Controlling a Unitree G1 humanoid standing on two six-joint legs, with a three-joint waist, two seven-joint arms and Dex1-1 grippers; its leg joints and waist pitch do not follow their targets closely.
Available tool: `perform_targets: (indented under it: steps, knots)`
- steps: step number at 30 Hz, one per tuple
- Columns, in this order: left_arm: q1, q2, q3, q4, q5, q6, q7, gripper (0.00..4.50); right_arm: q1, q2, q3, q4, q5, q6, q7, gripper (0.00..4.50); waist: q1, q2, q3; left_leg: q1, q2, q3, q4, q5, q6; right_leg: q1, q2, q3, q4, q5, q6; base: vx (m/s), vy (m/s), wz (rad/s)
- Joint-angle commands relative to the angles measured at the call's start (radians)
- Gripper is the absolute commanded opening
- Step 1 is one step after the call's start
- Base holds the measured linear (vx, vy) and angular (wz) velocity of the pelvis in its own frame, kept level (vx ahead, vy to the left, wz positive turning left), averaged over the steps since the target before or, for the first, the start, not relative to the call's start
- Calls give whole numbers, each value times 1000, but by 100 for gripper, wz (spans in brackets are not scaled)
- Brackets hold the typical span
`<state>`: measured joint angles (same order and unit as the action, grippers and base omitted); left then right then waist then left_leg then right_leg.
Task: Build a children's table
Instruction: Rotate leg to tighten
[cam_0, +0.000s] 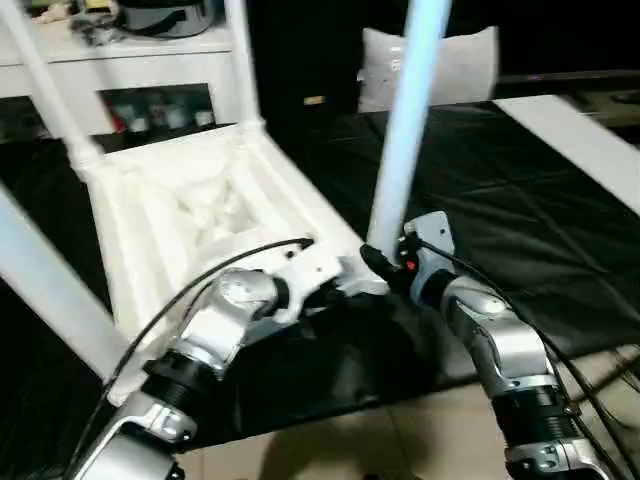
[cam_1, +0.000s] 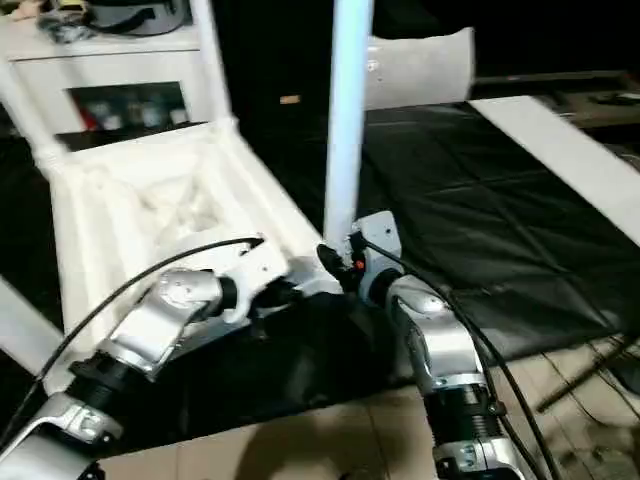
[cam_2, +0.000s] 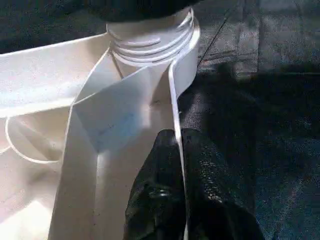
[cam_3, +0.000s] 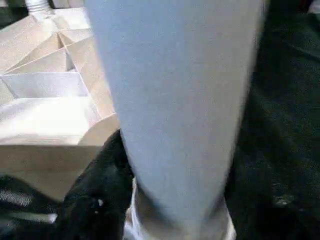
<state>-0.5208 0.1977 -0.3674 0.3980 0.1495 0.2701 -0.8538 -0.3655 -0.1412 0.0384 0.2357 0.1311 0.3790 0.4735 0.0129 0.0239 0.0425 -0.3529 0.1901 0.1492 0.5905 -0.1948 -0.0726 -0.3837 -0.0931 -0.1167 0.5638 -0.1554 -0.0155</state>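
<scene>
The two head cameras looked forward and down from above the silver forearms, side by side, and shared the upturned white ribbed plastic tabletop (cam_0: 200, 215) on the black quilted work surface (cam_0: 520, 220), with the upright white tube leg (cam_0: 405, 130) at its near corner. The left wrist camera sat very close to the tabletop's thin rim, facing along it toward the round threaded corner socket (cam_2: 150, 37). The right wrist camera pressed close against the same upright leg (cam_3: 175, 100), the tabletop's ribs beside it.
</scene>
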Motion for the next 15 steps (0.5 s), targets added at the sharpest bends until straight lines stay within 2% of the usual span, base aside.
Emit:
perform_targets:
  steps: [1, 3, 4, 7, 9, 12, 15]
  knots:
    - [-14, 7, -29, -6, 2, -43, -31, 0, 14, -8, 13, -23, 30, -19, 42, 295, 11, 2, -57, 3, 35, 1, -78, -267, 42, 38, -60, 57, -66, -305, -180, 0, 0, 0]
    - [-13, 19, -27, 0, 5, -57, -38, 0, 21, -23, 11, -28, 39, -32, 67, 306, 21, -1, -60, 0, 35, 3, -78, -236, 47, 44, -59, 57, -60, -276, -181, 26, -17, 3]
    - [-13, 36, -25, 12, 7, -79, -53, 0, 33, -53, 7, -38, 50, -46, 118, 319, 29, -6, -59, -7, 32, 6, -76, -192, 55, 48, -60, 59, -54, -249, -185, 0, 0, 0]
    - [-13, 63, -25, 31, 2, -95, -79, 0, 53, -113, 6, -56, 66, -53, 209, 347, 44, -4, -61, -8, 33, 8, -72, -154, 71, 52, -61, 61, -49, -236, -178, 0, 0, 0]
    - [-15, 76, -29, 48, -2, -129, -99, 0, 61, -148, 0, -64, 79, -58, 258, 355, 48, -4, -59, -7, 33, 7, -74, -164, 70, 49, -58, 58, -54, -267, -175, 0, 0, 0]
    - [-15, 97, -35, 74, -18, -198, -151, 0, 66, -206, -3, -67, 94, -71, 332, 389, 49, -2, -56, -3, 36, 6, -78, -204, 55, 46, -59, 59, -59, -328, -159, 0, 0, 0]
    - [-18, 125, -50, 101, -24, -271, -223, 0, 68, -284, -3, -67, 122, -84, 447, 400, 49, -2, -57, 0, 35, 7, -78, -227, 58, 45, -57, 60, -61, -330, -161, 0, 0, 0]
